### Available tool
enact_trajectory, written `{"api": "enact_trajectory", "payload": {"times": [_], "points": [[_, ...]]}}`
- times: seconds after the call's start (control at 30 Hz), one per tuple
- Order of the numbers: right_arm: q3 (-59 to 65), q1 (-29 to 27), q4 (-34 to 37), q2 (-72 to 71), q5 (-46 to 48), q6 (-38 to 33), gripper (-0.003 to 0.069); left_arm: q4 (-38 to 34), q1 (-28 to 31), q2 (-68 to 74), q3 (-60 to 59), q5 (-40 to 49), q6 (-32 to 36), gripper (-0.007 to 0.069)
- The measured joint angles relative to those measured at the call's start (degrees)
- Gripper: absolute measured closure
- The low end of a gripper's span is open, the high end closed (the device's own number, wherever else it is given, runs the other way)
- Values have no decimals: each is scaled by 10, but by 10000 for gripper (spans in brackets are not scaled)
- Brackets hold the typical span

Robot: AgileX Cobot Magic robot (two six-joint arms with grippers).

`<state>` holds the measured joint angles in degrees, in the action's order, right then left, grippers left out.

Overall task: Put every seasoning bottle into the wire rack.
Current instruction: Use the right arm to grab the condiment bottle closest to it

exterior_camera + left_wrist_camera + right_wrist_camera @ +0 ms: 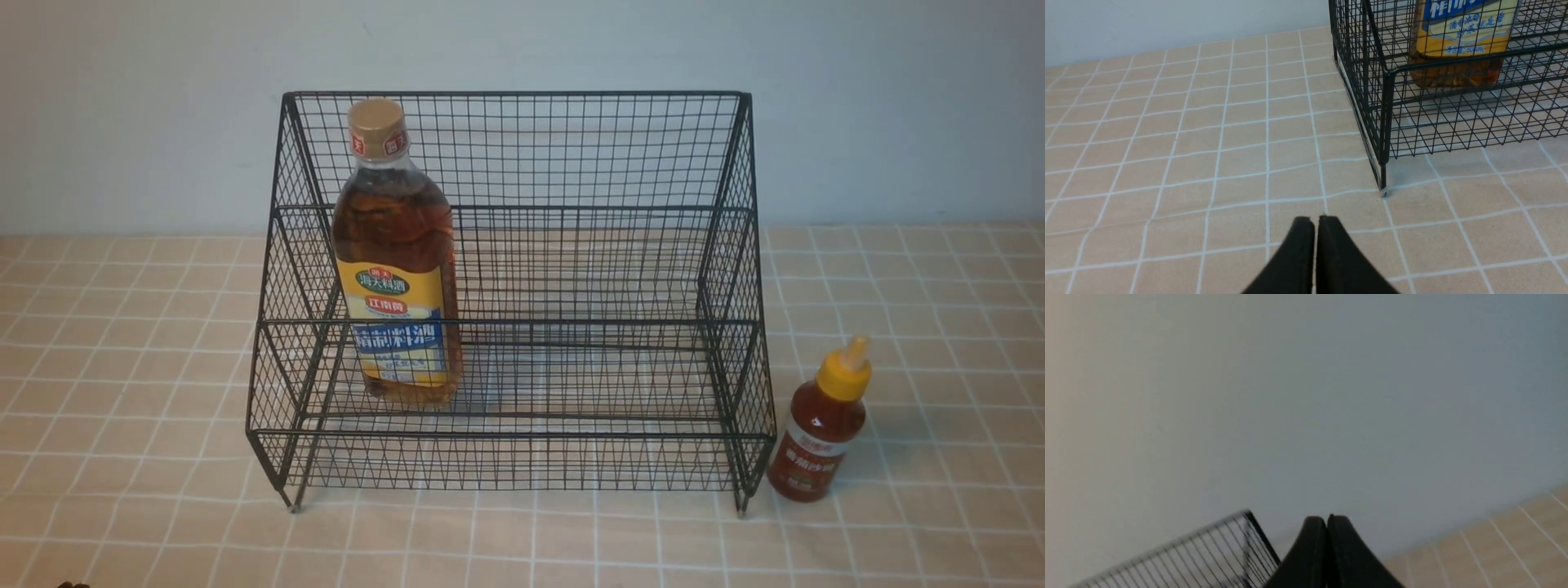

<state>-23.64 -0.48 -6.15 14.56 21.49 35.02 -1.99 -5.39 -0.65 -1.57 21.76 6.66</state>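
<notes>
Amber bottle (397,269) already upright in wire rack (571,457) lower tier, red sauce bottle (820,425) upright on table (939,327) just right of the rack, so right gripper (1327,519) looks nearer; it and left gripper (1316,219) both pressed together, empty.

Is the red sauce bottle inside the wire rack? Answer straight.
No, the red sauce bottle stands on the tablecloth outside the wire rack, next to its right side.
</notes>
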Motion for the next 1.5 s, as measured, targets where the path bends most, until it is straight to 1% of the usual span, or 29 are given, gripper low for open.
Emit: {"api": "enact_trajectory", "payload": {"times": [0.03, 0.07, 0.1, 0.17, 0.2, 0.23, 0.27, 0.3, 0.33, 0.4, 0.43, 0.6, 0.7, 0.73, 0.8, 0.83, 0.87, 0.9, 0.93, 1.0, 1.07, 1.17, 1.3, 1.5], "points": [[-28, 12, 3, 41, 70, -38, 673, 0, 0, 0, 0, 0, 0, 631], [-38, 16, 4, 48, 93, -44, 673, 0, 0, 0, 0, 0, 0, 631], [-78, 33, 21, 106, 182, -101, 673, 0, 0, 0, 0, 0, 0, 631], [-127, 60, 69, 190, 279, -175, 673, 0, 0, 0, 0, 0, 0, 631], [-135, 62, 74, 197, 303, -186, 673, 0, 0, 0, 0, 0, 0, 631], [-157, 74, 104, 242, 343, -212, 673, 0, 0, 0, 0, 0, 0, 631], [-160, 75, 115, 248, 349, -218, 673, 0, 0, 0, 0, 0, 0, 631], [-189, 86, 153, 297, 388, -236, 672, 0, 0, 0, 0, 0, 0, 631], [-192, 86, 157, 297, 391, -238, 672, 0, 0, 0, 0, 0, 0, 631], [-229, 96, 189, 368, 409, -264, 651, 0, 0, 0, 0, 0, 0, 631], [-231, 96, 190, 372, 409, -269, 648, 0, 0, 0, 0, 0, 0, 631], [-278, 98, 192, 466, 394, -332, 526, 0, 0, 0, 0, 0, 0, 631], [-298, 98, 192, 512, 366, -350, 406, 0, 0, 0, 0, 0, 0, 631], [-299, 98, 192, 522, 362, -350, 389, 0, 0, 0, 0, 0, 0, 631], [-305, 98, 193, 555, 330, -355, 282, 0, 0, 0, 0, 0, 0, 631], [-305, 98, 196, 571, 314, -358, 245, 0, 0, 0, 0, 0, 0, 631], [-305, 98, 196, 576, 309, -359, 225, 0, 0, 0, 0, 0, 0, 631], [-305, 98, 200, 593, 289, -366, 181, 0, 0, 0, 0, 0, 0, 631], [-305, 98, 201, 597, 287, -367, 170, 0, 0, 0, 0, 0, 0, 631], [-305, 98, 202, 626, 257, -376, 113, 0, 0, 0, 0, 0, 0, 631], [-305, 98, 203, 644, 243, -381, 90, 0, 0, 0, 0, 0, 0, 631], [-305, 98, 207, 670, 227, -385, 76, 0, 0, 0, 0, 0, 0, 631], [-305, 98, 218, 691, 210, -393, 74, 0, 0, 0, 0, 0, 0, 631], [-305, 98, 255, 710, 169, -432, 80, 0, 0, 0, 0, 0, 0, 631]]}}
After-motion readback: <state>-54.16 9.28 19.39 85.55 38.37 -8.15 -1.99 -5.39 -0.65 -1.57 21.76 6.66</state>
